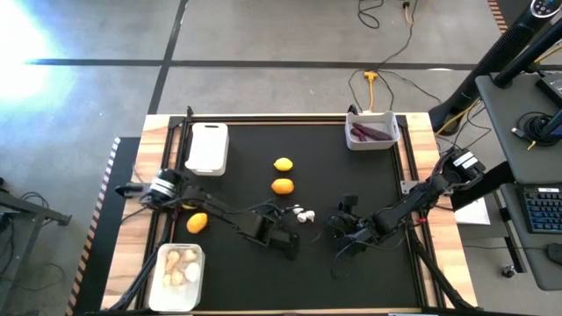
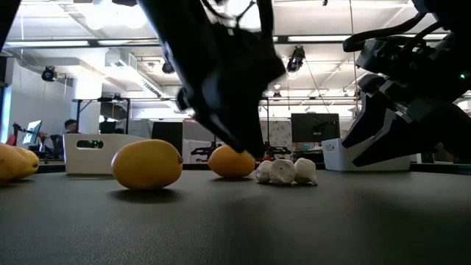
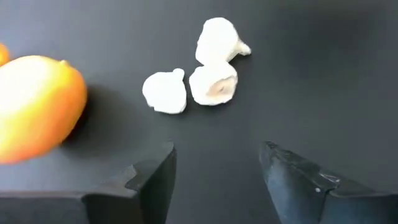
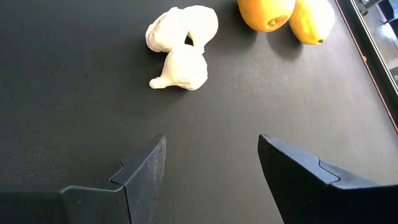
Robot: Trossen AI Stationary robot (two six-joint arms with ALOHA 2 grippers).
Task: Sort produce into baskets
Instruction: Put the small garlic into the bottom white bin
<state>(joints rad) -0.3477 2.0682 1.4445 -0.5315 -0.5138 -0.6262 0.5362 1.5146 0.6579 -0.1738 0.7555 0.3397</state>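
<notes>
A cluster of whitish lumpy pieces (image 1: pixel 304 214) lies on the black mat near the table's middle, also in the low view (image 2: pixel 285 171). Four lemons rest on the mat: two beyond the cluster (image 1: pixel 283 164) (image 1: pixel 282 185) and two at the left (image 1: pixel 197 223). My left gripper (image 1: pixel 288 242) (image 3: pixel 217 155) is open and empty, just near-left of the cluster (image 3: pixel 198 78). My right gripper (image 1: pixel 341 228) (image 4: pixel 211 146) is open and empty, to the cluster's right (image 4: pixel 180 46). Three white baskets stand at the far left (image 1: pixel 206 147), far right (image 1: pixel 372 132) and near left (image 1: pixel 180 274).
The far-right basket holds dark purple pieces (image 1: pixel 371 133). The near-left basket holds several whitish pieces (image 1: pixel 182 263). The far-left basket shows nothing inside. Both arms lie low over the mat's near half, close together. Cables lie on the floor beyond the table.
</notes>
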